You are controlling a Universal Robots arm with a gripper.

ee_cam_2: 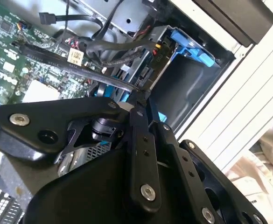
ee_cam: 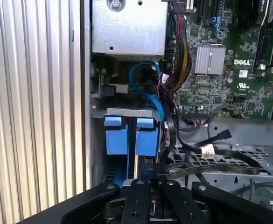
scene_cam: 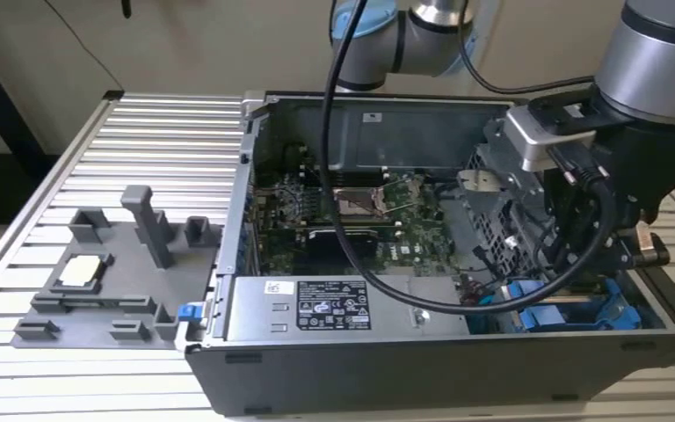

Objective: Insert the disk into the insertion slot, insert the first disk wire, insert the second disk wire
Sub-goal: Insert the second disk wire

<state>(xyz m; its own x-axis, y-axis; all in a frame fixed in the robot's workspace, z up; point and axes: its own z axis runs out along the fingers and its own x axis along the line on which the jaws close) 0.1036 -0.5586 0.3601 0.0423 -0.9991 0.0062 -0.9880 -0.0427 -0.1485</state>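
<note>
The disk point(ee_cam: 115, 137) shows edge-on as bright blue carrier plastic standing in the insertion slot point(ee_cam_2: 192, 88), the dark-grey bay at the case's front corner. My gripper point(ee_cam: 136, 163) is shut on the end of a black cable, above the disk. In the second wrist view the gripper point(ee_cam_2: 142, 97) pinches the same cable end point(ee_cam_2: 162, 116). In the exterior view the arm hides the fingers above the blue carriers point(scene_cam: 578, 315). A loose black wire with a connector end point(ee_cam: 220, 135) lies on the perforated cage top. A blue wire point(ee_cam: 150, 88) loops beside the disk.
A second blue-carrier drive point(ee_cam_2: 192, 46) sits farther along the cage. The silver power-supply box point(scene_cam: 320, 308) lies along the case front, with the green motherboard point(scene_cam: 350, 220) behind it. A grey fixture plate point(scene_cam: 103, 281) rests on the ribbed table at the exterior view's left.
</note>
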